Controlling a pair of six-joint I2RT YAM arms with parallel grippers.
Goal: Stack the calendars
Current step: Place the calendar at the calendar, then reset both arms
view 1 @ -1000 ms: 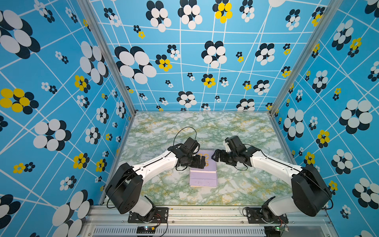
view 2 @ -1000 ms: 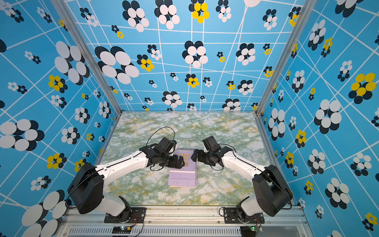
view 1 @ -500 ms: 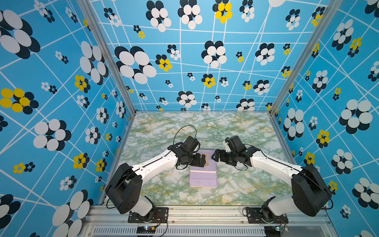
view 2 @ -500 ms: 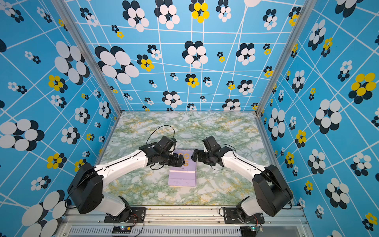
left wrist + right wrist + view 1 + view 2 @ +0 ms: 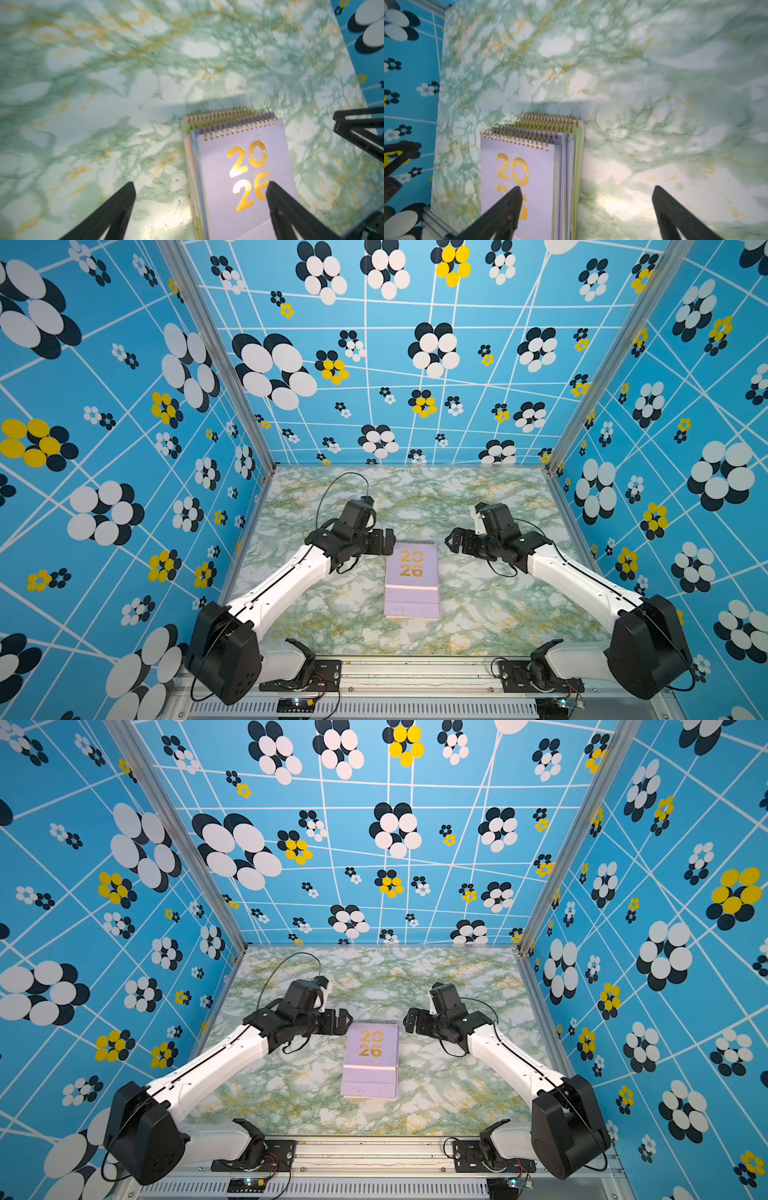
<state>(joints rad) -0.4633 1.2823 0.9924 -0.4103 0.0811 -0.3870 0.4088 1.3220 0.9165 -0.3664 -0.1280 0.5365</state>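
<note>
The calendars [image 5: 411, 580] lie in one pile mid-table, also seen in both top views [image 5: 371, 1060]. A lilac cover with gold "2026" is on top, spiral bindings toward the back. Lilac, pale and green-yellow page edges show below it in the wrist views [image 5: 239, 166] [image 5: 519, 158]. My left gripper [image 5: 385, 541] [image 5: 341, 1020] hovers open just off the pile's back left corner. In its wrist view the left gripper [image 5: 201, 185] straddles the pile's side edge without touching. My right gripper [image 5: 454, 540] [image 5: 411, 1020] [image 5: 586, 188] stands open off the back right corner, holding nothing.
The green marbled table [image 5: 478, 614] is boxed in by blue flower-patterned walls [image 5: 124, 489] on three sides. An aluminium rail [image 5: 415, 672] with both arm bases runs along the front. A black cable [image 5: 332, 489] loops above the left wrist.
Both open grippers have drawn back from the pile, the left one leftward and the right one rightward, each a little toward the back. The pile has not moved.
</note>
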